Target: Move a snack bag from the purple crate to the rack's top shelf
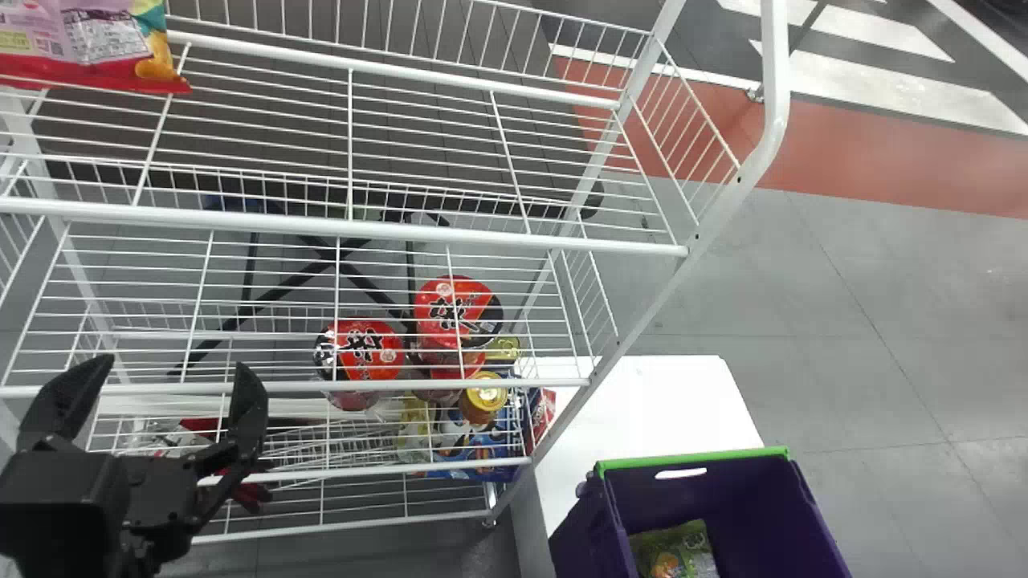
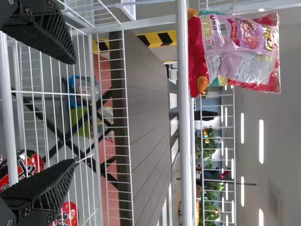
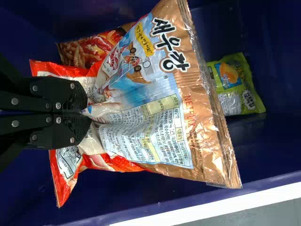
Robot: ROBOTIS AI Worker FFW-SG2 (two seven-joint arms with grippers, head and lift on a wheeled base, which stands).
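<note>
One brown snack bag [image 3: 162, 108] is pinched by the right tool [image 3: 88, 112] inside the purple crate [image 1: 747, 506], left tool [image 1: 174, 369] wide, well apart; grasp seemingly made, lift clear next.

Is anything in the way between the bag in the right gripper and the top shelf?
Yes: the crate's wall surrounds the bag, and the shelf's front rail would probably need clearing too.

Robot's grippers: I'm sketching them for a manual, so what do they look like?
Both are black. The left gripper has a boxy body and flat fingers tapering toward the tips; the left wrist view shows ridged inner faces and round screw heads. The right gripper has dark links dotted with round, silvery screw heads.
</note>
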